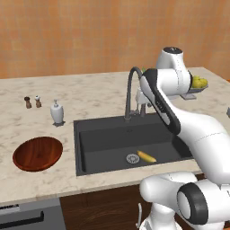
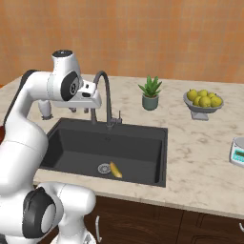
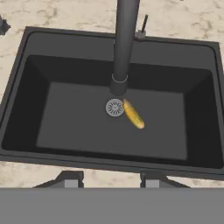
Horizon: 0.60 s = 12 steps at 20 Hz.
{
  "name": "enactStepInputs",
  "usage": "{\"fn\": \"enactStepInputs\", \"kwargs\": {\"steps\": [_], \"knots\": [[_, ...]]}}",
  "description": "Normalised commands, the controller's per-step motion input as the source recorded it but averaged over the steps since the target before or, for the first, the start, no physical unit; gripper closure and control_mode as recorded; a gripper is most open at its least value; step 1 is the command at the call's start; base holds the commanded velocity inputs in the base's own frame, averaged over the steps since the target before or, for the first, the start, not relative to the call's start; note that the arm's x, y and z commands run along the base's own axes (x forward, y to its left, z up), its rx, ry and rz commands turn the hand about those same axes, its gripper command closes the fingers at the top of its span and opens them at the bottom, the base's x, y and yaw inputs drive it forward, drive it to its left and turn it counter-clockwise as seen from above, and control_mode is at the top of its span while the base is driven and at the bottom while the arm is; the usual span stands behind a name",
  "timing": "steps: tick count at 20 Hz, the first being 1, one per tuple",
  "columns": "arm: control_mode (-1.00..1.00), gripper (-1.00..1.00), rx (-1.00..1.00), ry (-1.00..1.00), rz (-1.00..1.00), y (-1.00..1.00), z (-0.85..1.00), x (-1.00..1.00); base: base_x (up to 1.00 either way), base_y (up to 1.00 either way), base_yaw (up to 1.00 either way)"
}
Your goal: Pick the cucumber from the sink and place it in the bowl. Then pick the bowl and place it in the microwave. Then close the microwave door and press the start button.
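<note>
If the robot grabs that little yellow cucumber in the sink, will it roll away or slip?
It might roll a bit: the cucumber looks rounded and stubby, lying loose on the flat floor of the sink beside the drain. It probably stays stiff, since it lies straight. It looks small and smooth, so it could slip unless the gripper closes across its middle.

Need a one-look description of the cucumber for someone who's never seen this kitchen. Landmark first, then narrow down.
Find the dark grey sink set in the marble counter, under the arched faucet. On its floor lies the cucumber, right beside the round steel drain. It is small, stubby and yellowish, the sole loose item in the basin, unlike the round yellow-green fruits piled in a grey dish on the counter.
</note>
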Motion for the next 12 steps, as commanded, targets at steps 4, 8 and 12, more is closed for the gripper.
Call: {"fn": "enactStepInputs", "kwargs": {"steps": [4,8,12], "knots": [[-1.00,-1.00,0.00,0.00,0.00,-0.02,0.00,-0.23,0.00,0.00,0.00],[-1.00,-1.00,0.00,0.00,0.00,-0.20,0.00,-0.66,0.00,0.00,0.00],[-1.00,-1.00,0.00,0.00,0.00,-0.44,-0.06,-0.37,0.00,0.00,0.00]]}}
